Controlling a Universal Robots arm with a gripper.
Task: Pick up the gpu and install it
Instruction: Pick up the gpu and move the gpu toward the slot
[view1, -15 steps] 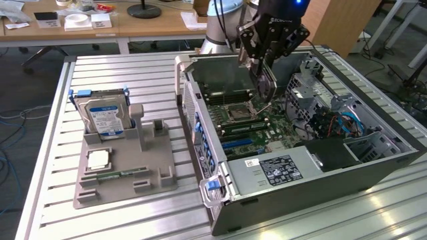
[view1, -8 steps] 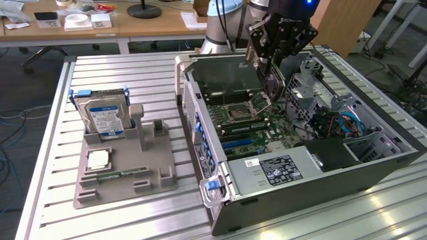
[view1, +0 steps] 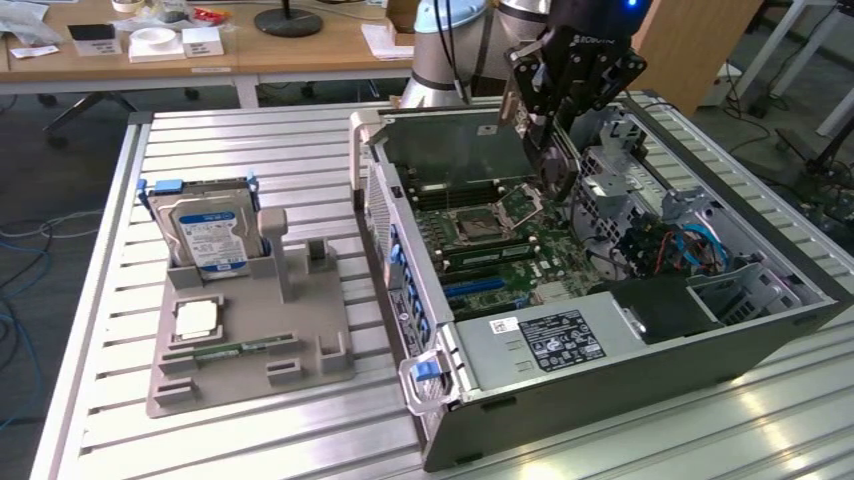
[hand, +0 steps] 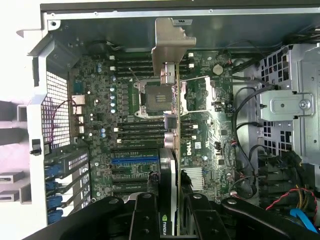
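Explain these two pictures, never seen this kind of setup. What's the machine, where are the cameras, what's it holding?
It is a robot arm with a two-fingered hand at its end. The exterior view comes from a camera standing off the arm. The wrist view comes from a camera on the arm's wrist, looking down past the fingers into an open computer case. On the slatted metal table, toward the exterior view's left, a grey holder carries a hard drive standing upright and a memory stick lying flat. The hand is shut on the gpu, a thin card with a silver bracket at its far end, held on end above the motherboard. Whether it touches the board I cannot tell.
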